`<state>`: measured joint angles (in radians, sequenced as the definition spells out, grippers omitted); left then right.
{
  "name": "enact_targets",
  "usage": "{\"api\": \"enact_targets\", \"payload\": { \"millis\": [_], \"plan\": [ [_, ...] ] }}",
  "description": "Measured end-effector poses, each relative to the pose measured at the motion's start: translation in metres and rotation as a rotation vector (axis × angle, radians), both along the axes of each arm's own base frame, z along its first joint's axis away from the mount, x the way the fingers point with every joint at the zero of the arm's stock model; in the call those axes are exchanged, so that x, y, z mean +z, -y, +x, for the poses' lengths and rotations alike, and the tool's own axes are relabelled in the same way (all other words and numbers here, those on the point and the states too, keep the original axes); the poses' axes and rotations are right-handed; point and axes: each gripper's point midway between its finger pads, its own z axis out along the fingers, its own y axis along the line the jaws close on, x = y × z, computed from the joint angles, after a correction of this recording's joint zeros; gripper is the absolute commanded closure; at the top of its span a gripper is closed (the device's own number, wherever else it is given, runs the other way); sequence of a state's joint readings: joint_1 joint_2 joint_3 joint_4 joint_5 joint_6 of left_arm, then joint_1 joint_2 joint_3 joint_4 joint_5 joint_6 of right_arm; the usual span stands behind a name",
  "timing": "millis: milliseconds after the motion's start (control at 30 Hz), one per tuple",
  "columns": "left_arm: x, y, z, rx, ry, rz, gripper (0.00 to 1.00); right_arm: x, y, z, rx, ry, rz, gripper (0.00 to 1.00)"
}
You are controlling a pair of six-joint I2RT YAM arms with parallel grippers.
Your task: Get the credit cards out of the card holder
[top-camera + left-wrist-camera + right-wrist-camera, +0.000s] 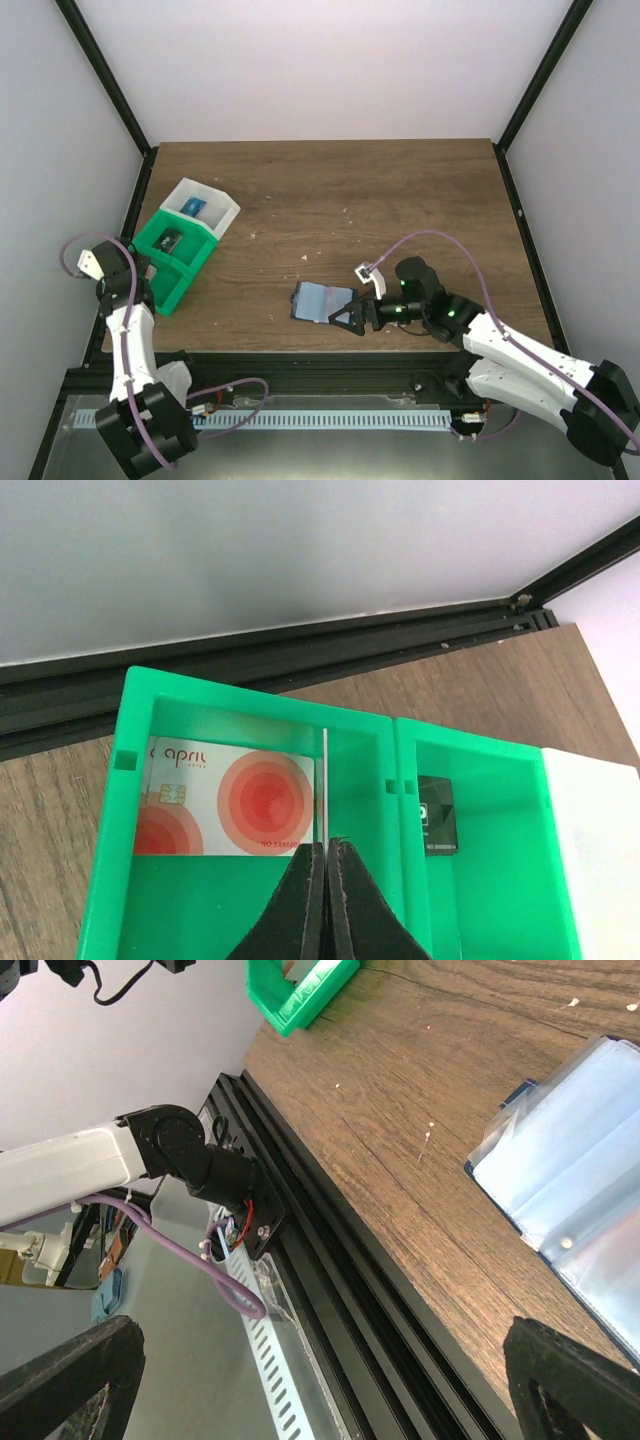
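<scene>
Now, at the left of the wooden counter (400, 190), your left jaws are clenched on a thin credit card (326, 780), held edge-on over the glossy green plastic bin (200, 910). A second card (230, 805), pale with red-orange rings and the word "april", stands upright in its left compartment. A small black item (437, 815) sits in the next. Further right, the blue-grey card holder (320, 302) lies open by the near edge, its clear sleeves shiny. Your right jaws are spread wide beside it.

Tool (326, 858) pinches credit card (326, 780) edge-on over green bin (250, 695).
</scene>
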<state>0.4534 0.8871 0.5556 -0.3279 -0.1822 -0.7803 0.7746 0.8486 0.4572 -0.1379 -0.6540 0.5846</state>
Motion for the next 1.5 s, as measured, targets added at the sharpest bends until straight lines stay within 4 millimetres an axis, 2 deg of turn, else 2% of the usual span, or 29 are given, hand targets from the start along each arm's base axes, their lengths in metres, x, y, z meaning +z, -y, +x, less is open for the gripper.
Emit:
{"api": "enact_targets", "payload": {
  "millis": [200, 400, 600, 800, 1067, 1500],
  "plan": [
    [0.011, 0.0, 0.0, 0.001, 0.032, 0.012, 1.0, 0.002, -0.001, 0.0, -0.001, 0.0, 0.004, 0.0],
    [-0.012, 0.0, 0.006, -0.024, -0.041, -0.02, 1.0, 0.004, 0.0, 0.001, -0.002, 0.002, 0.004, 0.0],
    [-0.017, -0.004, 0.012, -0.049, -0.058, -0.003, 1.0, 0.008, 0.0, 0.0, -0.004, 0.014, 0.015, 0.01],
    [-0.032, -0.006, 0.014, -0.066, -0.103, -0.019, 1.0, 0.005, 0.0, 0.001, -0.003, 0.007, 0.002, 0.0],
    [-0.036, -0.006, 0.019, -0.101, -0.097, -0.012, 1.0, 0.006, -0.001, 0.002, -0.003, 0.01, 0.002, 0.0],
    [-0.047, -0.014, 0.012, -0.068, -0.159, 0.007, 1.0, 0.002, -0.002, 0.003, -0.003, -0.005, -0.008, 0.0]
  ]
}}
